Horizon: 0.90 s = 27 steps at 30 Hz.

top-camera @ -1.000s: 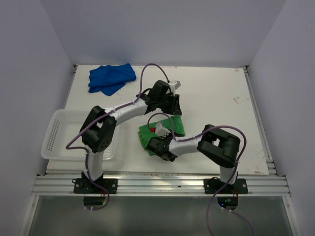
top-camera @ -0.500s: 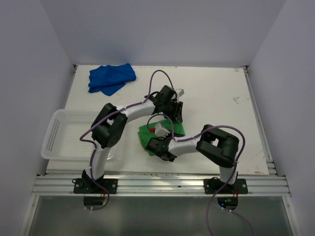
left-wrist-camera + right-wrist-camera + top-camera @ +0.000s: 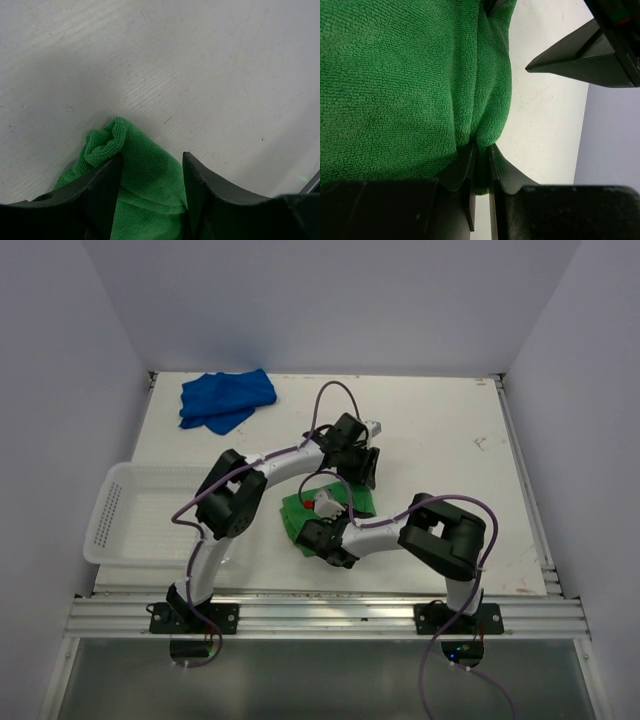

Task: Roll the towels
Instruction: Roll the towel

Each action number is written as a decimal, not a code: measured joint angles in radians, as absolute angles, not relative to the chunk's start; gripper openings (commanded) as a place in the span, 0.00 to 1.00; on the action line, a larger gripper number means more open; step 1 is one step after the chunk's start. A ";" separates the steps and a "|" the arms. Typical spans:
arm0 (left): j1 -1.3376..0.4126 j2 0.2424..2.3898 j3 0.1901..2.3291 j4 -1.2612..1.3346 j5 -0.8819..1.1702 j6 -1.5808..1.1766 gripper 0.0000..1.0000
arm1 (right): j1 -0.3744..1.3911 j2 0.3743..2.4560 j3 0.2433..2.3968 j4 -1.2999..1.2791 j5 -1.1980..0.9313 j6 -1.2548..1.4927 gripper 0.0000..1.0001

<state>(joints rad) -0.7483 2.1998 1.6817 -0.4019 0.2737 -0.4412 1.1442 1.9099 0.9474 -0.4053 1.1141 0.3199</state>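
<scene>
1. A white, faintly scuffed tabletop [image 3: 440, 430] fills the middle of the overhead view.
2. Plain pale grey-lilac walls [image 3: 330, 300] enclose it at the back, left and right.
3. A silver metal rail [image 3: 330, 612] runs along its near edge.
4. The light is soft and even.

White links and black joint housings on left arm [image 3: 275, 462] and right arm [image 3: 375, 530]; looping purple cables [image 3: 335, 387]; black base plates [image 3: 195, 618]; matte black wedge-shaped fingers [image 3: 100, 195] on left gripper [image 3: 151, 160] and right gripper [image 3: 481, 148].
</scene>
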 measured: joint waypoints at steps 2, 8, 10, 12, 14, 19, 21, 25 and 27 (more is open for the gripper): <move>-0.752 2.204 1.696 -0.419 0.261 -0.433 0.61 | 1.145 1.910 0.947 -0.405 1.114 0.320 0.00; -0.773 2.207 1.710 -0.446 0.208 -0.416 0.60 | 1.145 1.910 0.947 -0.405 1.114 0.320 0.00; -0.776 2.211 1.715 -0.453 0.195 -0.408 0.57 | 1.145 1.910 0.947 -0.405 1.114 0.320 0.00; -0.779 2.215 1.723 -0.462 0.183 -0.404 0.55 | 1.145 1.910 0.947 -0.405 1.114 0.320 0.00; -0.781 2.225 1.736 -0.475 0.170 -0.400 0.52 | 1.145 1.910 0.947 -0.405 1.114 0.321 0.00; -0.782 2.248 1.766 -0.505 0.139 -0.399 0.35 | 1.145 1.910 0.947 -0.407 1.116 0.332 0.00; -0.781 2.253 1.771 -0.513 0.128 -0.399 0.30 | 1.146 1.910 0.947 -0.408 1.117 0.334 0.00; -0.781 2.256 1.773 -0.518 0.117 -0.401 0.12 | 1.148 1.910 0.947 -0.408 1.119 0.336 0.00; -0.781 2.256 1.769 -0.514 0.116 -0.408 0.08 | 1.150 1.910 0.947 -0.408 1.119 0.336 0.00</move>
<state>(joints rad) -0.7811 2.2559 1.7687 -0.5137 0.1162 -0.4076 1.1503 1.9099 0.9474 -0.4084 1.1194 0.3359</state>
